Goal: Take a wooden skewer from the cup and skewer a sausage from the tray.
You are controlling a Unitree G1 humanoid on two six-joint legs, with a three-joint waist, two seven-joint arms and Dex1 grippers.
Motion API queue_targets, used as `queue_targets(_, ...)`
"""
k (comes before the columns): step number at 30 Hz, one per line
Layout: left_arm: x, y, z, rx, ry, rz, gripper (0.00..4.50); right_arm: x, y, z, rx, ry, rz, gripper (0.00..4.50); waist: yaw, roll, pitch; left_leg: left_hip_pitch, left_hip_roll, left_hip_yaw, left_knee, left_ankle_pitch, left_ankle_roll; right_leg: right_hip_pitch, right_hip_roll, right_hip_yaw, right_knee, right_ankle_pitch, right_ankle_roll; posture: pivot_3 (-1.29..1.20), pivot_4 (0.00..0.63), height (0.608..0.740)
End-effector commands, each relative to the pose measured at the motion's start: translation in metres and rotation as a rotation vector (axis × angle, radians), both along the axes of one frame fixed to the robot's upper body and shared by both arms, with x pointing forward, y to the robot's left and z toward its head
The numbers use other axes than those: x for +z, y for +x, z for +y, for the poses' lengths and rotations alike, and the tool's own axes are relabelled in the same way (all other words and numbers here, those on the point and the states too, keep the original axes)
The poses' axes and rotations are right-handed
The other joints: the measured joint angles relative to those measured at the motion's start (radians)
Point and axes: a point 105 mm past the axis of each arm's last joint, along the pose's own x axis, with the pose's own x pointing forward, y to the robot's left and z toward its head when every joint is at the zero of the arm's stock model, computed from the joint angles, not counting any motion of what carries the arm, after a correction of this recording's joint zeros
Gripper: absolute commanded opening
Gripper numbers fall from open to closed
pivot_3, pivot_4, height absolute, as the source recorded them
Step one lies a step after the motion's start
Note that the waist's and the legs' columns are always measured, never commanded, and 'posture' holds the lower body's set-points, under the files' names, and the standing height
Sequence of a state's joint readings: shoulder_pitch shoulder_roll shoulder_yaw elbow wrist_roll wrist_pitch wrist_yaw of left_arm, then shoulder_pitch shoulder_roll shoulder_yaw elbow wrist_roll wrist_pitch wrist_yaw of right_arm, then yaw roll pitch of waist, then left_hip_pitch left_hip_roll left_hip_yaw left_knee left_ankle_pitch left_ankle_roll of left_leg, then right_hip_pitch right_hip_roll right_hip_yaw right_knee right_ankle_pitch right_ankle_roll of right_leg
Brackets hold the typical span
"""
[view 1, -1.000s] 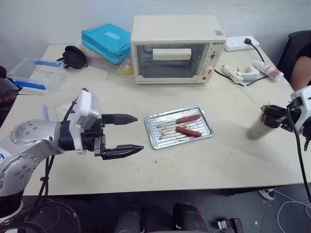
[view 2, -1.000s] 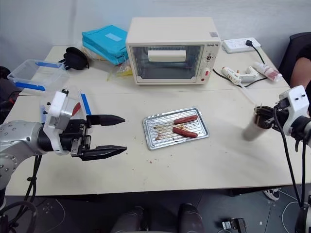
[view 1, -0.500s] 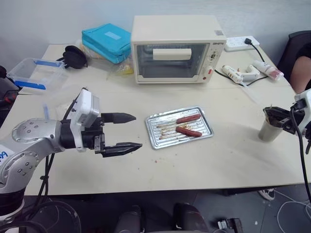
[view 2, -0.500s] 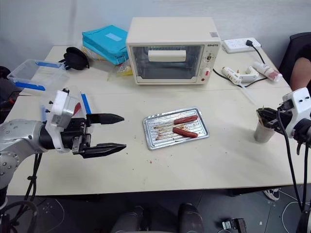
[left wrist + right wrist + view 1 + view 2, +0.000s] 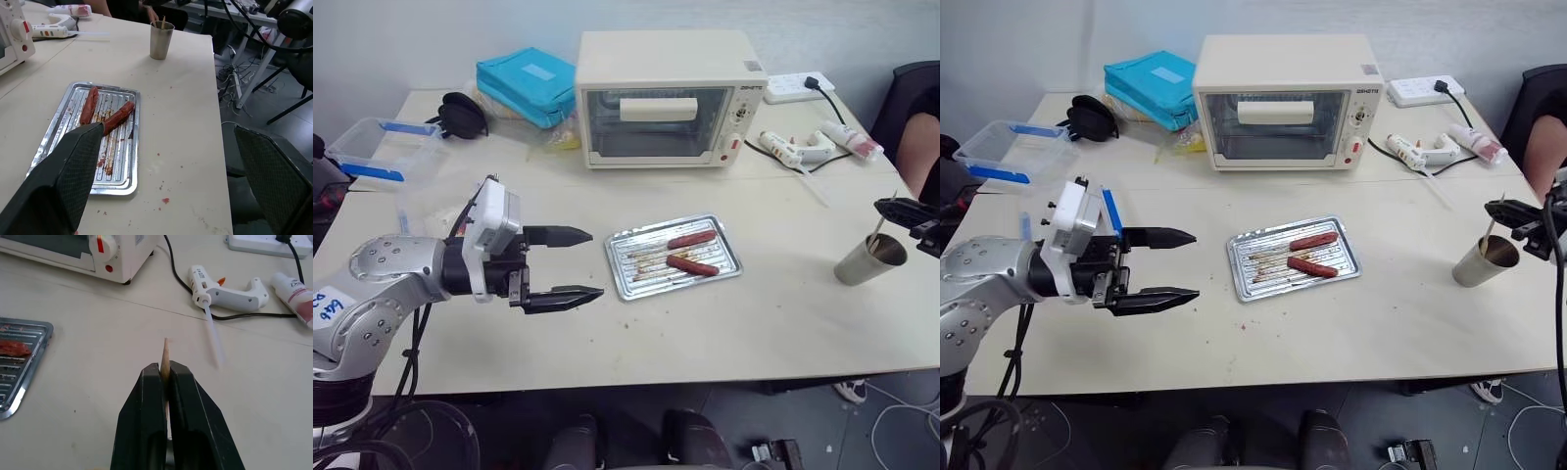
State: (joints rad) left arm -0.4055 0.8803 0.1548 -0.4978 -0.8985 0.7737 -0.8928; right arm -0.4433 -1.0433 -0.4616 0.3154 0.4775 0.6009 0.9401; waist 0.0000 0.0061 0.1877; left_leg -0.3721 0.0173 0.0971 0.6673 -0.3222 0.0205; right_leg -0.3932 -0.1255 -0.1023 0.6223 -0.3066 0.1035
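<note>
Skewer first: a thin pale wooden skewer [image 5: 165,357] is pinched between the closed black fingers of the right gripper [image 5: 165,374], its pointed tip poking out past them, so the point is free to pierce. In the head view that gripper sits at the right edge just above the small grey-beige cup [image 5: 1485,262], the stick's lower end apparently not yet clear of the rim. At centre frame lies the shiny ridged silver tray [image 5: 673,257] with two reddish-brown sausages side by side. Left of it, the left gripper [image 5: 570,264] hovers with fingers spread wide, holding nothing, probably ready to steady the tray.
</note>
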Motion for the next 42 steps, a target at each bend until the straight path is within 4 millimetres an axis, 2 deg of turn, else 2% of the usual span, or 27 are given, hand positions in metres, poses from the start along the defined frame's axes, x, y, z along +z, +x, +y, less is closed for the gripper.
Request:
queue_targets(1,0.008,0.0,-0.001,-0.016,-0.009,-0.046,4.5,0.042,-0.009,-0.004,-0.003,0.006,-0.11,0.07,0.0,0.0,0.0,0.0,0.0,0.0,0.0,0.0,0.0,0.0,0.0,0.0,0.0,0.0,0.0,0.0,0.15,0.74)
queue_targets(5,0.009,0.003,-0.003,-0.009,-0.031,-0.053,4.5,0.088,-0.013,0.0,0.018,0.056,-0.209,0.07,-0.001,0.001,0.0,0.0,0.0,0.001,0.0,0.0,0.0,-0.001,0.0,0.001,0.0,0.0,0.0,0.0,0.15,0.74)
queue_targets(10,0.009,0.003,-0.004,0.001,-0.047,-0.058,4.5,0.132,-0.016,0.026,0.135,0.131,-0.296,0.07,-0.002,0.001,0.001,0.0,0.001,0.0,-0.001,0.0,0.0,-0.001,0.0,0.0,-0.001,0.0,0.0,0.0,0.15,0.74)
queue_targets(13,0.012,0.006,-0.003,0.028,-0.066,-0.075,4.5,0.148,-0.017,0.047,0.217,0.268,-0.294,0.07,-0.001,0.001,0.001,0.0,0.0,0.0,-0.001,0.0,0.0,-0.001,0.0,0.0,-0.001,0.0,0.0,0.0,0.15,0.74)
queue_targets(16,0.017,0.013,-0.001,0.079,-0.102,-0.1,4.5,0.152,-0.01,0.068,0.279,0.505,-0.221,0.07,-0.002,0.0,0.001,-0.001,0.001,0.0,-0.001,0.0,0.0,-0.001,0.0,0.001,0.0,0.0,0.0,0.0,0.15,0.74)
queue_targets(18,0.015,0.013,-0.001,0.093,-0.108,-0.105,4.5,0.14,0.002,0.089,0.323,0.676,-0.12,0.07,-0.005,-0.001,0.0,-0.001,0.001,0.0,-0.001,0.0,0.0,-0.001,-0.001,0.001,0.0,0.0,0.0,0.0,0.15,0.74)
queue_targets(24,0.0,0.008,-0.005,0.122,-0.103,-0.095,4.5,0.069,0.016,0.169,0.475,0.897,0.151,0.07,-0.001,-0.001,0.0,-0.005,0.001,-0.002,-0.001,0.001,0.0,-0.004,-0.001,0.001,0.002,0.0,0.0,0.0,0.15,0.74)
queue_targets(26,-0.005,0.004,-0.007,0.117,-0.102,-0.082,4.5,0.04,0.013,0.194,0.485,0.964,0.217,0.07,0.004,-0.001,0.0,-0.008,0.0,-0.005,0.0,0.001,0.0,-0.005,-0.002,0.001,0.002,0.0,0.0,0.0,0.15,0.74)
queue_targets(31,-0.014,0.005,-0.008,0.135,-0.094,-0.066,4.5,-0.011,-0.009,0.239,0.366,1.155,0.417,0.07,0.003,-0.001,0.0,-0.019,-0.005,-0.009,0.006,0.003,0.003,-0.011,-0.005,-0.002,0.004,0.0,0.0,0.0,0.15,0.74)
queue_targets(35,-0.025,0.01,-0.014,0.15,-0.098,-0.064,4.5,-0.018,-0.008,0.25,0.213,1.35,0.467,0.07,-0.017,-0.001,0.0,-0.018,-0.005,-0.003,0.008,0.005,0.006,-0.012,-0.005,0.001,0.005,0.004,0.008,0.0,0.15,0.74)
queue_targets(39,-0.034,0.015,-0.03,0.13,-0.123,-0.042,4.5,-0.024,-0.013,0.26,0.135,1.421,0.525,0.07,-0.021,-0.001,-0.001,-0.017,-0.004,-0.004,0.006,0.006,0.006,-0.013,-0.004,0.002,0.006,0.004,0.007,0.0,0.15,0.74)
queue_targets(42,-0.04,0.023,-0.038,0.141,-0.111,-0.087,4.5,-0.026,-0.017,0.264,0.099,1.47,0.555,0.07,-0.025,-0.001,-0.001,-0.02,-0.005,-0.003,0.004,0.006,0.006,-0.017,-0.004,0.009,0.005,0.003,0.007,0.0,0.15,0.74)
